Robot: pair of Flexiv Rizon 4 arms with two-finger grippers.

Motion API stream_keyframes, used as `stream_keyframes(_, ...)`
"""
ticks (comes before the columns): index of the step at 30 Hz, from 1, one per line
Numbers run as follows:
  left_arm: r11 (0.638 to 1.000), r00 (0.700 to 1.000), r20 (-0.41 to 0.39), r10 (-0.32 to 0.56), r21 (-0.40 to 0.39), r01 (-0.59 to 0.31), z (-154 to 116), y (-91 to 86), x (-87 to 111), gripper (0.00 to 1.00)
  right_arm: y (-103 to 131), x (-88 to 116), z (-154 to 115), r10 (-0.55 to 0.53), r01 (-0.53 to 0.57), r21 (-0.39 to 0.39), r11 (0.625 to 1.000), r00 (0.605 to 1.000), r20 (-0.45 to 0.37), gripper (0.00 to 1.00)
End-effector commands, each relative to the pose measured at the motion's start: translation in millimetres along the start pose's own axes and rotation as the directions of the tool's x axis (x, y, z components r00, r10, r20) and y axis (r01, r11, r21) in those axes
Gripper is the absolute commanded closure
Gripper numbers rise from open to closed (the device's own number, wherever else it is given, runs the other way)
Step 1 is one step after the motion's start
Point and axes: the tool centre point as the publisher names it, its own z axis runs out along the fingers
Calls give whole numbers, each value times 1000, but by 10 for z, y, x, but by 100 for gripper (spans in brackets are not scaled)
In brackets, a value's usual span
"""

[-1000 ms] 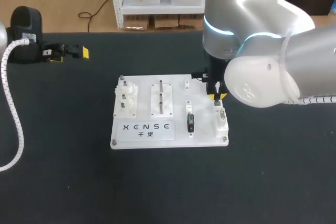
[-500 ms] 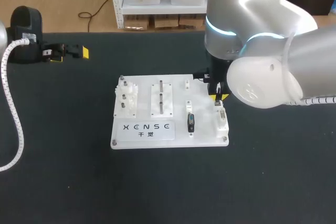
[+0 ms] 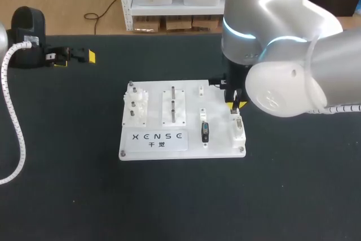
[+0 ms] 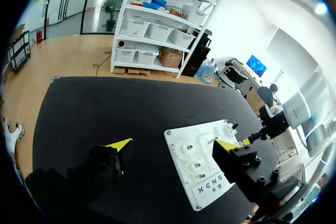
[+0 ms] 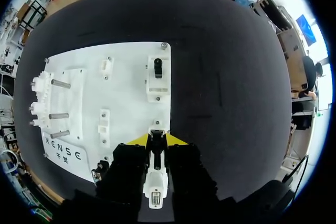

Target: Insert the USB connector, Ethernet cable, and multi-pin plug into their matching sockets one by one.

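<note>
Right gripper (image 3: 233,104), half hidden under its bulky silver arm, hangs over the right edge of a white plastic socket board (image 3: 169,146) on the matte black table (image 3: 67,184), near a black oblong connector (image 3: 205,131) seated in a white block. Seen from the left wrist, the left gripper (image 4: 173,144) gapes wide and holds nothing, with the board ahead of it. Seen from the right wrist, yellow-tipped fingers (image 5: 137,141) clamp a slim black plug (image 5: 156,174), its nose at a small white socket (image 5: 156,128).

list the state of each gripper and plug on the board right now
left gripper: open, empty, off the white board
right gripper: shut on the black plug
black plug: held between the fingers, tip at a socket on the board's edge; seated or not, cannot tell
black connector: sitting in its white socket block
</note>
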Motion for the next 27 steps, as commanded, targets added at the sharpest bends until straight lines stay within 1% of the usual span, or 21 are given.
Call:
stream_keyframes(1,1000,1000,0,0,0,0,0,0,0,0,1,1,20,-1,1,-2,1000,1000,-2,100)
stream_keyframes(10,1000,1000,0,0,0,0,0,0,0,0,-22,17,60,7,-7,7,1000,1000,-9,100)
stream_keyframes(19,1000,1000,0,0,0,0,0,0,0,0,-87,46,141,38,-38,10,999,999,-38,100)
stream_keyframes(27,1000,1000,0,0,0,0,0,0,0,0,-94,22,159,34,-33,19,999,998,-48,100)
